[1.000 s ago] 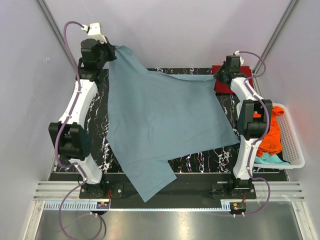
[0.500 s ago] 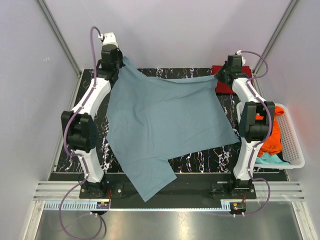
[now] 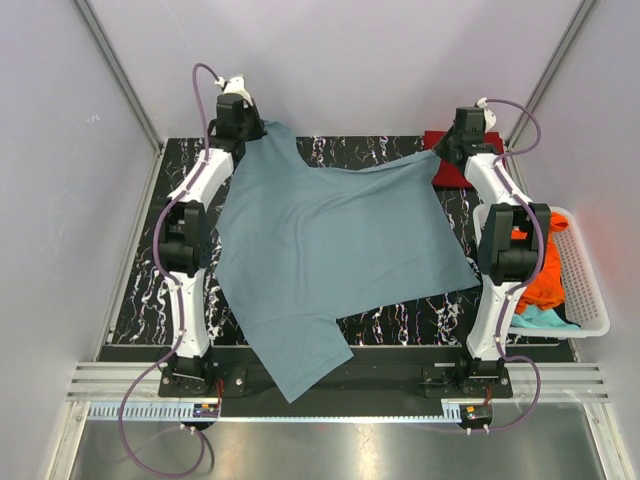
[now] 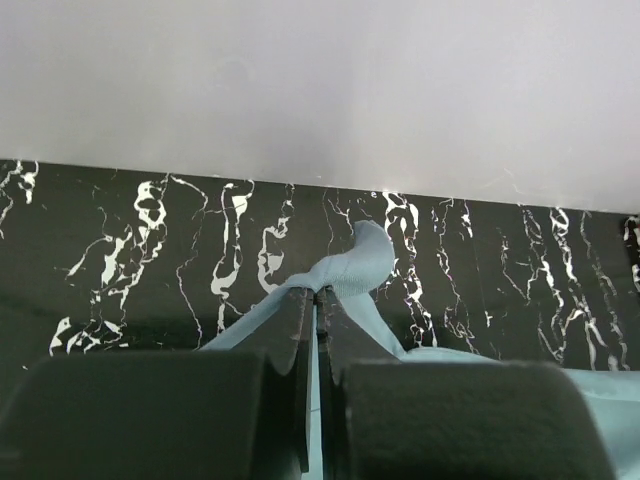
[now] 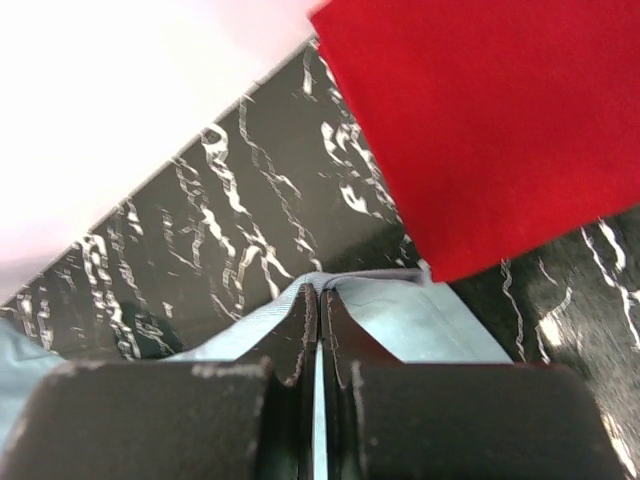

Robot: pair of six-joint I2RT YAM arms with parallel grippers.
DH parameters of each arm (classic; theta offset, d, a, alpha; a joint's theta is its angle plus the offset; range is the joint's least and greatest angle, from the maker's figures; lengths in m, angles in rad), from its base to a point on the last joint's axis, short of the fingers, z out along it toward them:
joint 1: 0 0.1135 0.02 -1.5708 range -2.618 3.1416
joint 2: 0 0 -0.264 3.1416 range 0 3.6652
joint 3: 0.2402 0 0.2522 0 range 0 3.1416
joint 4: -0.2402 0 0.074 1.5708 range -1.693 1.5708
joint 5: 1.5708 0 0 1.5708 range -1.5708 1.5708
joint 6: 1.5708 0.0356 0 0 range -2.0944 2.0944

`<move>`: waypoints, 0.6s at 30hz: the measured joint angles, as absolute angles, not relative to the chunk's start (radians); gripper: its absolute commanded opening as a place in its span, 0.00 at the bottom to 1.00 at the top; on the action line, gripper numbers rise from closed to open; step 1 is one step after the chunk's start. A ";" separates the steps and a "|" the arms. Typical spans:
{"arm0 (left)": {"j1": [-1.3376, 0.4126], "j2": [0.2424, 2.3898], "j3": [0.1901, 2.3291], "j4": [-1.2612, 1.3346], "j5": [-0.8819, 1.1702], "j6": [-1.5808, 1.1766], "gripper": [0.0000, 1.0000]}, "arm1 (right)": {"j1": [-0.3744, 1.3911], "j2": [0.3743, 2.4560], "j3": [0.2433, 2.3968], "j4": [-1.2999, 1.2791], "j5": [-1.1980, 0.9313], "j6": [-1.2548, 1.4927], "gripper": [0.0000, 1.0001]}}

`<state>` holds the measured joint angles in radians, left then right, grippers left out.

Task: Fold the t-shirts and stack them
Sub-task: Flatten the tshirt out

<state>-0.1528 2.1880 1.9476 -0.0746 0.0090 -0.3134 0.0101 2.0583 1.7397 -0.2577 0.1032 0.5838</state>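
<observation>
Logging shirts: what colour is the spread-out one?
Dusty grey-blue t-shirt, clearest in the top external view.

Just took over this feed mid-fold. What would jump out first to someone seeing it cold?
The big grey-blue t-shirt is spread across the black marbled table, one part reaching past the near edge. The left gripper and right gripper are each shut on its far edge. A dark red t-shirt lies at the far right corner, while the orange t-shirt and teal t-shirt sit in the white basket.
</observation>
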 measured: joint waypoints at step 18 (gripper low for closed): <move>-0.017 2.187 1.937 -0.074 0.044 -0.325 0.00 | 0.010 2.242 1.900 -0.261 -0.018 0.580 0.01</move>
